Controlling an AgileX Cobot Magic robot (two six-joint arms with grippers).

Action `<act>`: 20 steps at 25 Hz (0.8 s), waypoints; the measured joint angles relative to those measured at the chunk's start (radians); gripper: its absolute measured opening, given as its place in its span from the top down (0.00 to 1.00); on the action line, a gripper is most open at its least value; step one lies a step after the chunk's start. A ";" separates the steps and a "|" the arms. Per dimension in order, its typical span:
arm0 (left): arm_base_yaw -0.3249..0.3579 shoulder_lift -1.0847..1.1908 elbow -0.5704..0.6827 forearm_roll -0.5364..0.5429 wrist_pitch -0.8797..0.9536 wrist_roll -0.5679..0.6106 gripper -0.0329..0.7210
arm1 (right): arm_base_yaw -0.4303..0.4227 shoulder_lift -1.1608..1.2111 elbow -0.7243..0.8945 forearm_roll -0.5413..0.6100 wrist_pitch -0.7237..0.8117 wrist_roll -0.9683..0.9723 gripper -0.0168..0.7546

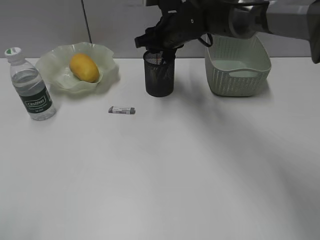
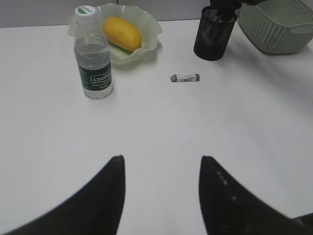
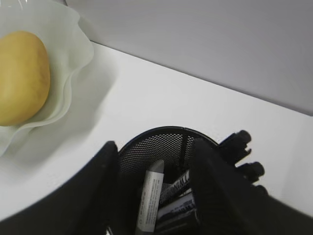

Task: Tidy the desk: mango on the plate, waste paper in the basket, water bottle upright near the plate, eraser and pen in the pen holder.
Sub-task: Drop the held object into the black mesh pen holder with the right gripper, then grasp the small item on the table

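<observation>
Eraser (image 2: 185, 77): small flat grey-and-white block lying on the worktop (image 1: 165, 175), well ahead of the left jaws and nearer than the pen holder; the only task item visibly out of place.
Eraser handling: judged light, stiff enough to pinch, slightly grippy; low profile calls for a pinch across the narrow width with the jaws lowered almost to the worktop surface.
Pen holder (image 1: 159, 73): black wire-mesh cup directly beneath the right jaws; the right wrist view shows a pen (image 3: 149, 198) and other printed items standing inside.
Right gripper (image 3: 156, 188): jaws straddle the holder mouth, parted; nothing seen between them. The pen appears already released into the cup.
Left gripper (image 2: 161, 191): jaws parted and empty, hovering above bare worktop, with the eraser well forward of them.
Mango (image 1: 84, 67): lying in the plate (image 1: 102, 52), far left of the right jaws. Judged firm, smooth, fairly heavy; no further handling required.
Water bottle (image 1: 31, 85): upright just beside the plate, forward and left of the left jaws.
Basket (image 1: 237, 77): beside the holder, right of the right jaws; contents not discernible.
Waste paper: not visible in any view.
Next step (judgement): take up the eraser and drop it into the pen holder.
</observation>
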 joint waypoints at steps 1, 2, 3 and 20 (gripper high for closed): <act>0.000 0.000 0.000 0.000 0.000 0.000 0.46 | 0.000 0.000 -0.009 0.000 0.018 0.000 0.41; 0.000 0.000 0.000 0.000 0.000 0.000 0.46 | 0.000 0.000 -0.025 0.000 0.042 0.000 0.39; 0.000 0.000 0.000 0.000 0.000 0.000 0.46 | 0.000 0.000 -0.047 0.000 0.082 -0.003 0.38; 0.000 0.031 0.000 0.000 -0.018 0.000 0.46 | -0.035 -0.232 -0.190 0.079 0.802 -0.148 0.36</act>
